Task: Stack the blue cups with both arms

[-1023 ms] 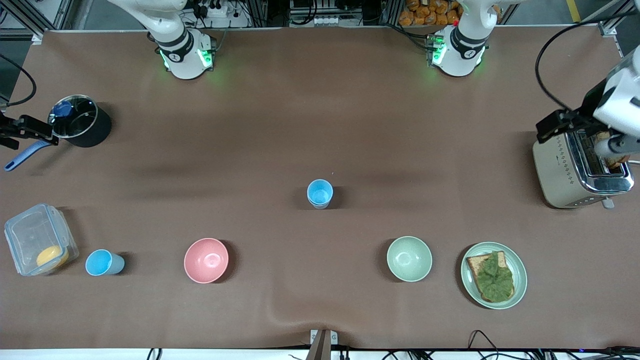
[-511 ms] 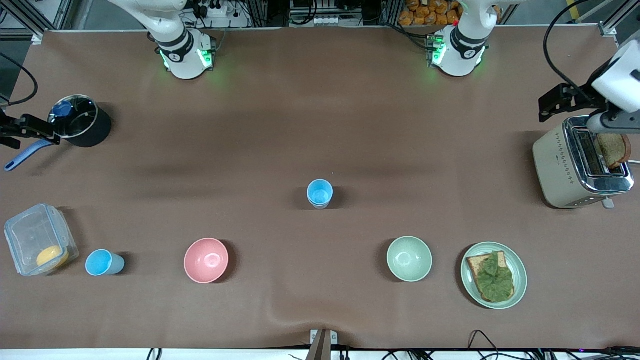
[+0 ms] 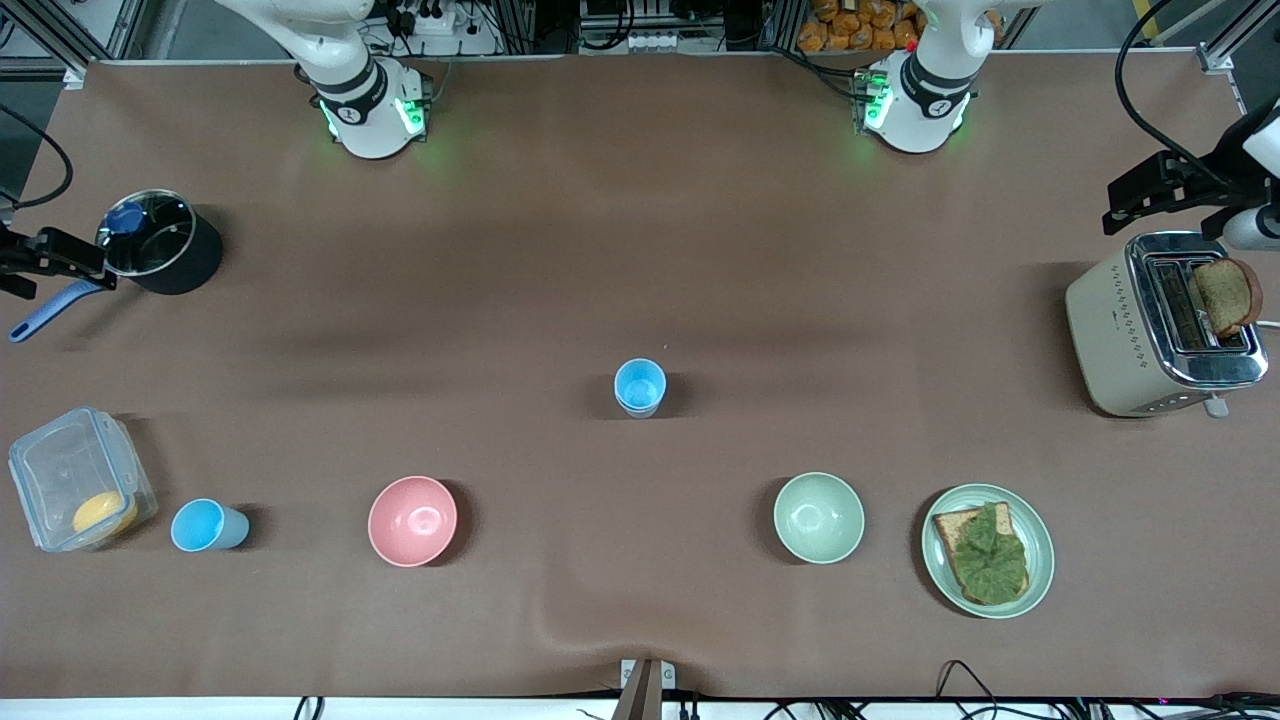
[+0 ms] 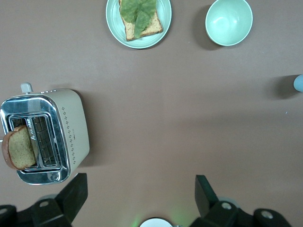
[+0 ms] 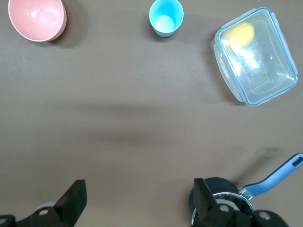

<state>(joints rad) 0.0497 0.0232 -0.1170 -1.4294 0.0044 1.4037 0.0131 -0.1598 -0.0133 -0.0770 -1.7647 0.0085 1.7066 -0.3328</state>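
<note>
One blue cup [image 3: 640, 387] stands upright in the middle of the table; its edge shows in the left wrist view [image 4: 299, 82]. A second blue cup [image 3: 205, 526] stands near the front camera at the right arm's end, between a clear container and the pink bowl; it also shows in the right wrist view [image 5: 165, 17]. My left gripper [image 3: 1145, 195] is open and empty in the air beside the toaster [image 4: 139, 191]. My right gripper [image 3: 55, 258] is open and empty beside the black pot [image 5: 139, 194]. Both grippers are far from the cups.
A toaster [image 3: 1150, 335] with a bread slice [image 3: 1222, 295] sticking out and a plate [image 3: 940, 578] of toast with lettuce are at the left arm's end. A green bowl [image 3: 818, 517] also stands there; a pink bowl [image 3: 412, 520], clear container [image 3: 75, 475] and black pot [image 3: 165, 255] stand at the right arm's end.
My left gripper has risen away from the bread slice in the toaster toward the table's edge. The right arm and both cups have not moved.
</note>
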